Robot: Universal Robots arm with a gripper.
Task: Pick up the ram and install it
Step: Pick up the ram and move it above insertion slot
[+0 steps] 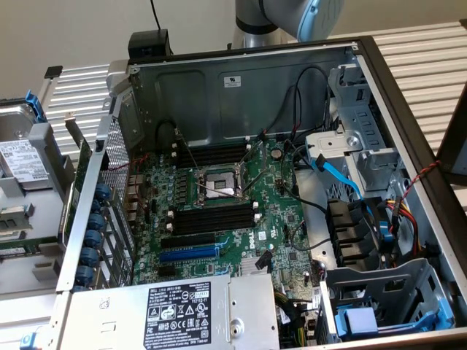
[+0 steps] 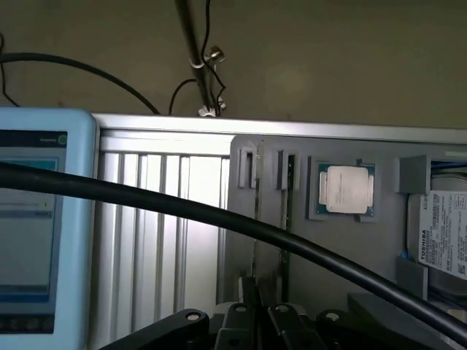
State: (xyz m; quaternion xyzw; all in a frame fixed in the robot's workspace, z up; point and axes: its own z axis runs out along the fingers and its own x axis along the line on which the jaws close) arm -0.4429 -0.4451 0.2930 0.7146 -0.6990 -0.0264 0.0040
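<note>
The ram (image 2: 290,208) is a thin green stick standing on edge in a slot of a grey holder (image 2: 379,255) on the ribbed metal table. In the exterior view the ram (image 1: 76,146) stands just outside the open computer case, at the exterior view's left. My gripper (image 2: 255,292) hovers short of the holder, roughly in line with its slots. Its black fingers are shut together with nothing between them. Inside the case, the motherboard's long black memory slots (image 1: 215,219) lie bare beside the processor socket (image 1: 219,182).
A processor chip (image 2: 344,189) and a hard drive (image 2: 445,233) rest in the holder. A tablet screen (image 2: 36,233) stands beside it, and a black cable (image 2: 219,215) crosses in front. The case holds a blue slot (image 1: 188,254), a power supply (image 1: 175,313), loose wires and drive cages (image 1: 379,292).
</note>
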